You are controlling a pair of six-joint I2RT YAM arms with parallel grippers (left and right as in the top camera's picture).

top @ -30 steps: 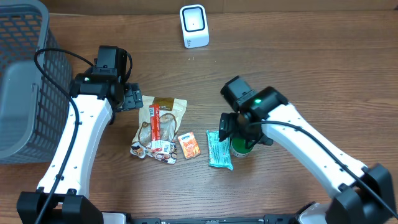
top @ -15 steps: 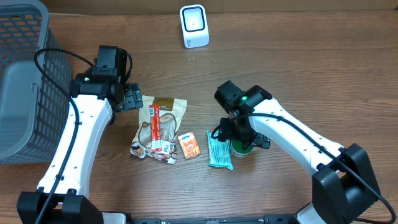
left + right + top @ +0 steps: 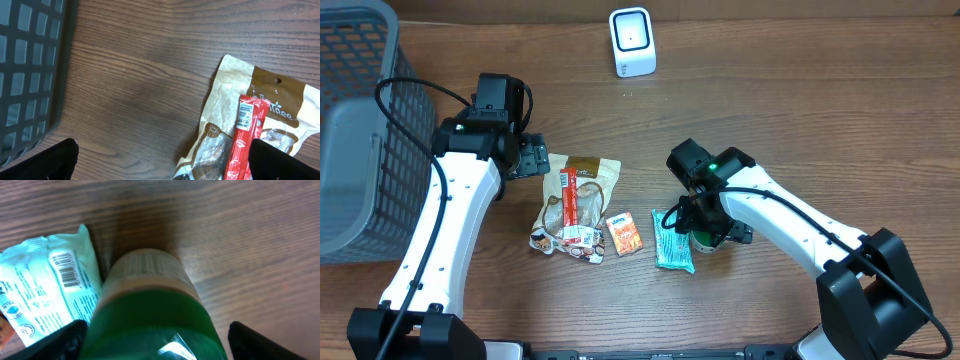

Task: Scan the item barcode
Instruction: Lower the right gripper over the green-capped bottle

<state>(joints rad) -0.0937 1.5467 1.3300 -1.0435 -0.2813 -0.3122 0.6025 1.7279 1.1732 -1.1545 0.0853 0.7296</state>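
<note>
Right wrist view shows the green bottle (image 3: 150, 315) between the right fingers (image 3: 280, 345), spread wide, holding nothing

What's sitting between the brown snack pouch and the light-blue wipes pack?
A small orange packet lies flat on the table between the brown snack pouch and the wipes pack. The overhead view shows it.

You see the green bottle (image 3: 150, 310) blurred, bottom cut off; the wipes pack (image 3: 45, 295) left of it is cropped.
</note>
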